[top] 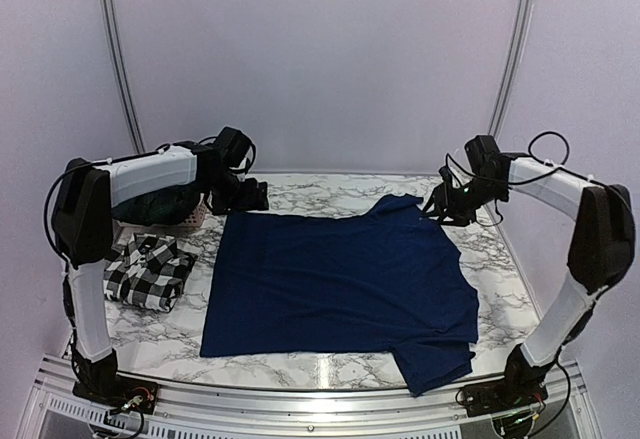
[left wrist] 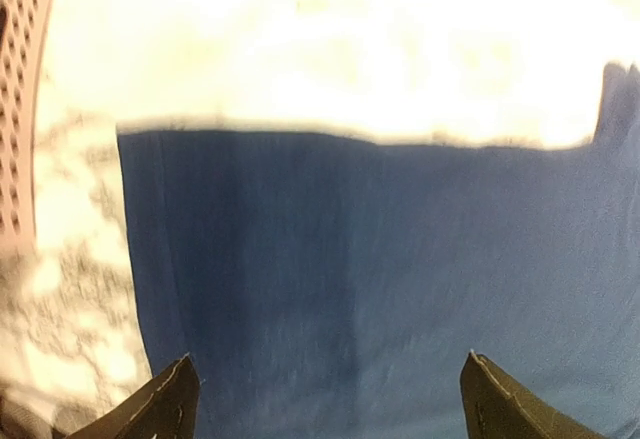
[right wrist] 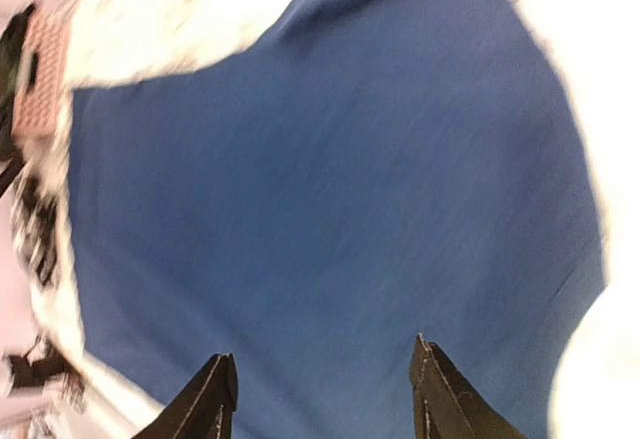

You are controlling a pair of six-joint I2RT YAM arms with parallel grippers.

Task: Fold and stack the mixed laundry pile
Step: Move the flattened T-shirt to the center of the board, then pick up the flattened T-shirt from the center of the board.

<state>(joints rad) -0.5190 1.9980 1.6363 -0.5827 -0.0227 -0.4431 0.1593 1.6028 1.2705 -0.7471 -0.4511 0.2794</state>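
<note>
While the navy T-shirt (top: 340, 284) lay flat, left gripper hung wide and right gripper part open, both empty, at its far edge; first fold likely needed both far corners pinched.

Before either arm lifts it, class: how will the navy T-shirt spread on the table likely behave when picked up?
Probably floppy: the navy T-shirt lies flat against the marble table, so a lifted edge would likely sag and drape. Likely light for its size: it looks thin. Pushed, such soft cloth would probably bunch rather than slide whole.
</note>
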